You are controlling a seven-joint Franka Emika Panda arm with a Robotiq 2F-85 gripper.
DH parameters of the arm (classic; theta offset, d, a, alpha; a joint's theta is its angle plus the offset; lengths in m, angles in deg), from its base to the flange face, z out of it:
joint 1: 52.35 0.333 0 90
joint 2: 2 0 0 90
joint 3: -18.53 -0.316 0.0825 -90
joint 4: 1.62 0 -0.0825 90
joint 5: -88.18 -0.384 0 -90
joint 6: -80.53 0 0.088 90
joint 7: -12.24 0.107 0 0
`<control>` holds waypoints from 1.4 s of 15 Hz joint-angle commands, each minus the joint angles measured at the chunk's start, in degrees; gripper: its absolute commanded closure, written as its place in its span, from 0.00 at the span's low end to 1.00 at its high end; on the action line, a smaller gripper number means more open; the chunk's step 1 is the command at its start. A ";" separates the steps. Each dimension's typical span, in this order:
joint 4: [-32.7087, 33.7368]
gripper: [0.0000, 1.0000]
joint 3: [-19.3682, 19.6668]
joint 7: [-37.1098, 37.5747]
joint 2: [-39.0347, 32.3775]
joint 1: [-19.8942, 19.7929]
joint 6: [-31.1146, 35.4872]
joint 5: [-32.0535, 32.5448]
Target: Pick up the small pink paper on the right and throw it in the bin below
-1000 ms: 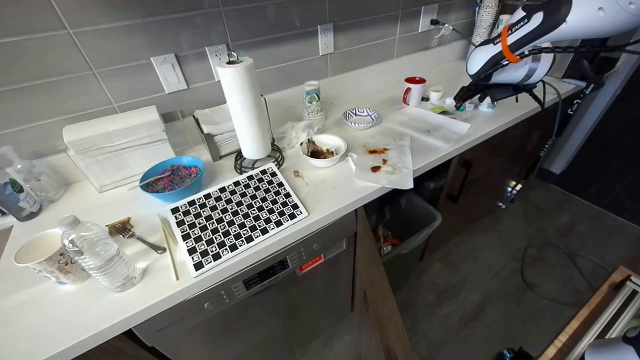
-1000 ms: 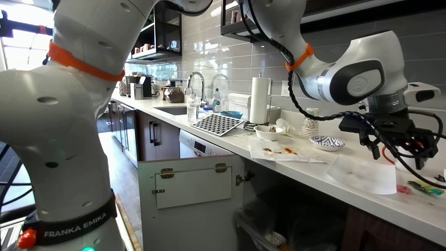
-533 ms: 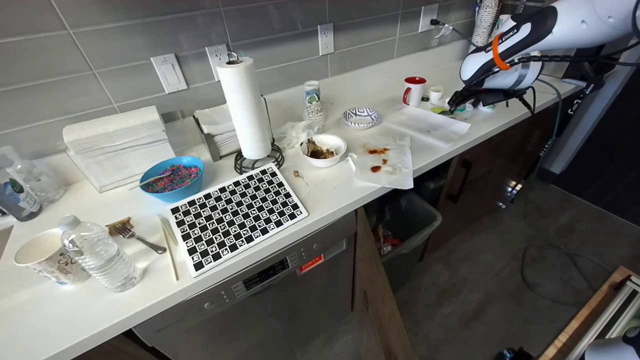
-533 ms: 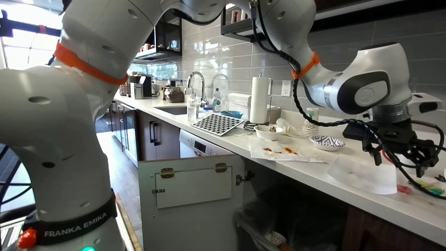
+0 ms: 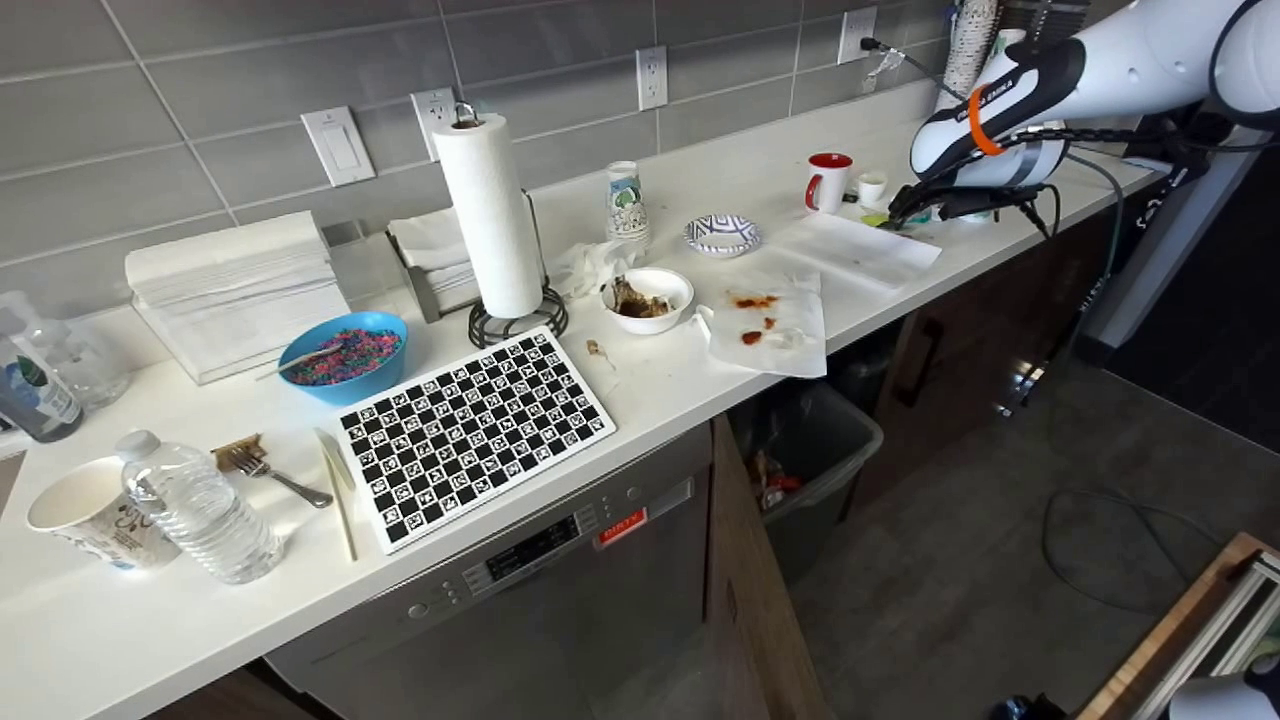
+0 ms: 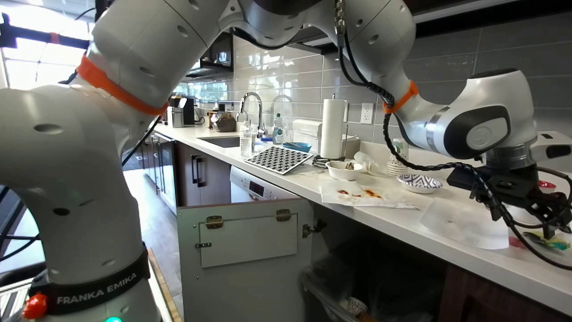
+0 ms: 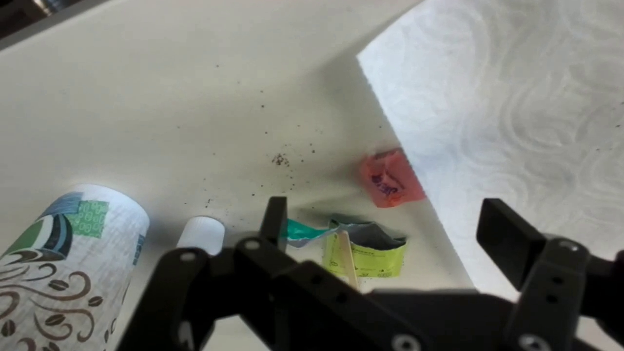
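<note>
The small pink paper point(image 7: 391, 179), a crumpled packet with dark print, lies on the counter against the edge of a white paper sheet in the wrist view. It also shows in an exterior view point(image 6: 517, 242), partly behind a cable and gripper parts. My gripper point(image 7: 386, 219) is open and empty, above the counter; the pink paper appears beyond and between its fingertips. The gripper shows in both exterior views point(image 5: 896, 208) point(image 6: 523, 222). The bin point(image 5: 850, 455), dark grey with a liner and some trash inside, stands far below the counter; its liner shows in an exterior view point(image 6: 328, 300).
A yellow-green wrapper point(image 7: 375, 261) with a wooden stick lies beside the pink paper. A paper cup point(image 7: 73, 273) and white cap point(image 7: 202, 234) are nearby. A white sheet point(image 6: 464, 226), a red-and-white mug point(image 5: 828, 183) and an open cabinet door point(image 6: 246, 264) are around.
My gripper has lowered toward the counter, moving left and down in one exterior picture and right and down in another. It stays open. The pink paper has not moved.
</note>
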 commanded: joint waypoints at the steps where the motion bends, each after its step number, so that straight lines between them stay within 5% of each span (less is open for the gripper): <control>1: 4.95 0.00 0.10 4.37 -3.49 -1.03 -2.23 1.38; 21: 10.99 0.00 -0.70 7.17 -7.25 -3.05 -7.33 0.80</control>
